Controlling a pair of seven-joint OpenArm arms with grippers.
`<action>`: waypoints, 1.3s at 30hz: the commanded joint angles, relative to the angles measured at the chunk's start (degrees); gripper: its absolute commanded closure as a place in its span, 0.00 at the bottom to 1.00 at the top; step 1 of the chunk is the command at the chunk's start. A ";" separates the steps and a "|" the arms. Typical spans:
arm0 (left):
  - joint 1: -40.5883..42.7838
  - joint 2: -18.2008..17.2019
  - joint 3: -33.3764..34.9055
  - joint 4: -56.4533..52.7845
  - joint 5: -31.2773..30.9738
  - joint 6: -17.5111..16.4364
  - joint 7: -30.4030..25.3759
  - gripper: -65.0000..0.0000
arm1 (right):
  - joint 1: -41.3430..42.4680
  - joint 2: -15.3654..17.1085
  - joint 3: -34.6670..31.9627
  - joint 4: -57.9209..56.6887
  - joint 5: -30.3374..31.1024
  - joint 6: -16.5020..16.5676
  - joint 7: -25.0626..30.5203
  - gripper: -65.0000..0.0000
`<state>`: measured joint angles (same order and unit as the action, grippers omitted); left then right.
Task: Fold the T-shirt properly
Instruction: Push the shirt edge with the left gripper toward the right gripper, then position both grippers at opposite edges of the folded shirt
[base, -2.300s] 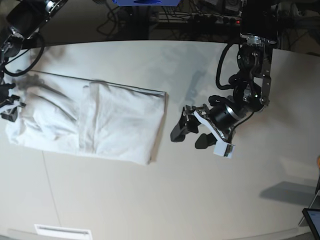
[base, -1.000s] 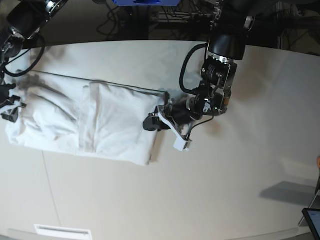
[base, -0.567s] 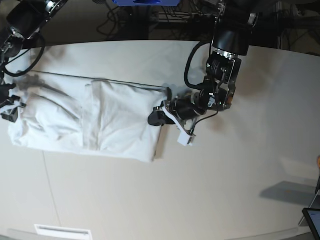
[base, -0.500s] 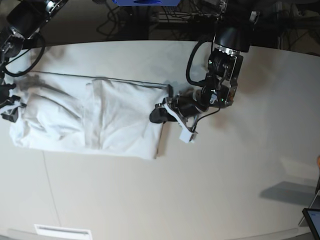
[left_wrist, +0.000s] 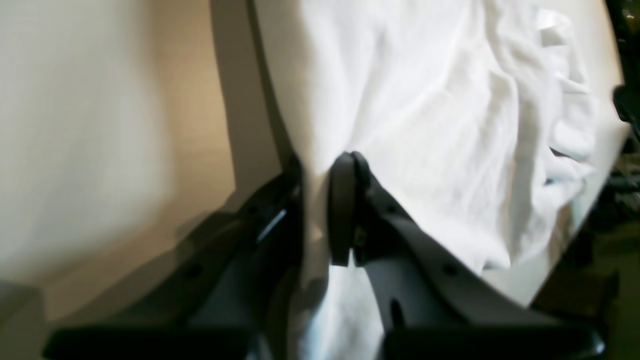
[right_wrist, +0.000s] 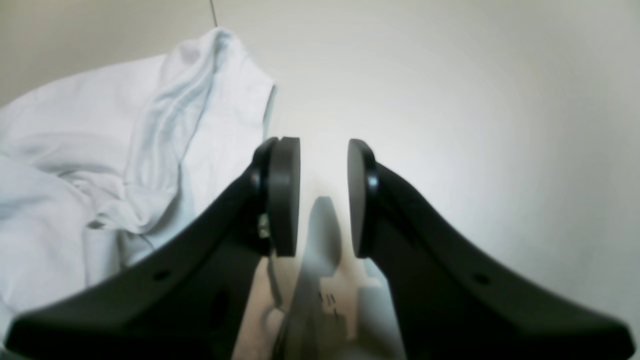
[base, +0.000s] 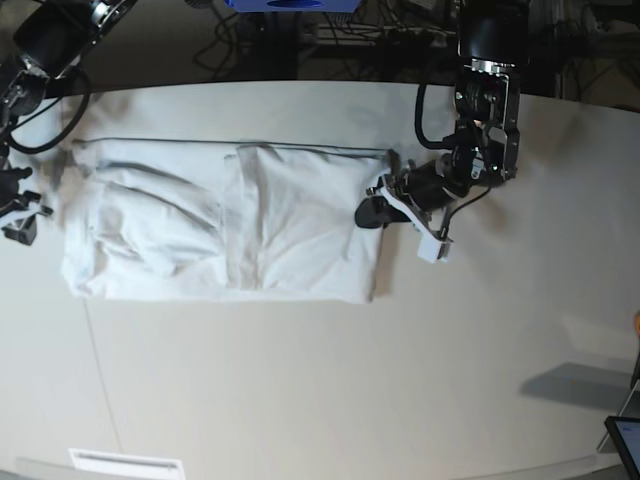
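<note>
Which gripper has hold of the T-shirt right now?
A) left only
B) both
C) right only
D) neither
A: in the left wrist view the left gripper is closed on a pinch of the T-shirt at its edge, while in the right wrist view the right gripper stands open beside the cloth with only bare table between its pads.

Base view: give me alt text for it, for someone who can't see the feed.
A white T-shirt, folded into a long band, lies across the left half of the off-white table. The left gripper is shut on the T-shirt's right edge. The right gripper sits at the picture's left edge, just clear of the fabric.
</note>
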<state>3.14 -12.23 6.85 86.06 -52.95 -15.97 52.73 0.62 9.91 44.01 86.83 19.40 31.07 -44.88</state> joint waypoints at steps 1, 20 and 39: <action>0.51 -0.47 -0.74 1.81 -0.28 0.19 0.06 1.00 | 0.83 0.95 0.25 0.87 0.95 0.27 1.23 0.75; 4.20 -2.85 -2.85 12.00 -0.28 0.19 0.06 0.84 | 4.96 0.33 0.17 -6.26 1.04 8.93 -6.15 0.72; 9.30 -3.02 -17.36 20.00 -0.19 0.19 0.24 0.44 | 5.05 0.59 0.34 -6.34 1.04 8.93 -6.15 0.59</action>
<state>12.71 -14.79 -10.39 104.97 -52.29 -15.16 53.98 4.73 9.43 44.34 79.64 19.38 39.86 -52.23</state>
